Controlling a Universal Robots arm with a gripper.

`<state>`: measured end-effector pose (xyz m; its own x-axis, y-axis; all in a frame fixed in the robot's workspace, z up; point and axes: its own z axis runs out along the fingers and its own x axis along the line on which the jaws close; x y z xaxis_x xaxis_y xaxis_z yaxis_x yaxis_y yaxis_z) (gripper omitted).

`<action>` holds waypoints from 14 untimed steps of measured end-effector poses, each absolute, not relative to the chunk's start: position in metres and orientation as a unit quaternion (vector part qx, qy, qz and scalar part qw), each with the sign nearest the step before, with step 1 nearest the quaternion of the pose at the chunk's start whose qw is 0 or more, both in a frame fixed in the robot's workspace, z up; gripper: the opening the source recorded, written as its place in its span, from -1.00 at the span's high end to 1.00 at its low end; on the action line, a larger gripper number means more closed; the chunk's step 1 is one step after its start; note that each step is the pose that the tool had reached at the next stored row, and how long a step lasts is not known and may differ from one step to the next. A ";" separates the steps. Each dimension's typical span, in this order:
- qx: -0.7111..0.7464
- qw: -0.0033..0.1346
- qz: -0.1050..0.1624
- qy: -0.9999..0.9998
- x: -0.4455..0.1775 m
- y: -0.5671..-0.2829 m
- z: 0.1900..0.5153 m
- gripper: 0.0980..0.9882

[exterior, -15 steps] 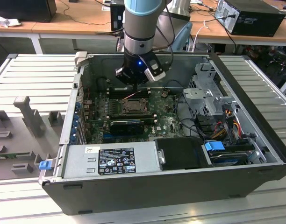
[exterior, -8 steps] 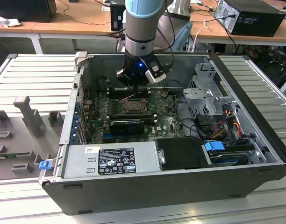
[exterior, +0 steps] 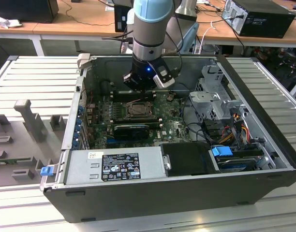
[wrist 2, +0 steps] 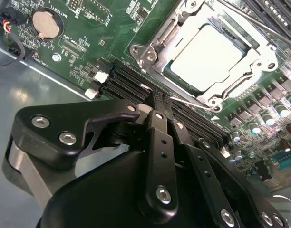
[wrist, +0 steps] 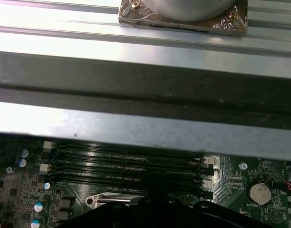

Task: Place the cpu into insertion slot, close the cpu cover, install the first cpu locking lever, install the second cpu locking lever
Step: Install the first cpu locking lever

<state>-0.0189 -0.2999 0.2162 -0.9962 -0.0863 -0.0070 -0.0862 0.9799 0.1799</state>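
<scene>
The gripper (wrist 2: 157, 108), its black fingers (wrist 2: 155, 128) pressed narrowly together and empty, hangs over the memory slots (wrist 2: 136, 83) beside the insertion slot (wrist 2: 160, 38). There the cpu (wrist 2: 205, 52) sits seated, framed by the cpu cover (wrist 2: 259, 47). A thin locking lever (wrist 2: 193, 101) lies nearby: probably springy steel, best caught near its free end.

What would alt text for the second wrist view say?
A silvery cpu sits in the insertion slot on a green motherboard, with the cpu cover framing it. The black gripper fills the foreground, its fingers close together near a thin lever.
</scene>
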 end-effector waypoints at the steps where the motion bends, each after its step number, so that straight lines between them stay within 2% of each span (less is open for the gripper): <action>1: 0.043 0.000 -0.090 -0.995 -0.018 -0.300 0.215 0.98; 14: 0.043 0.001 -0.083 -0.996 -0.014 -0.300 0.204 0.98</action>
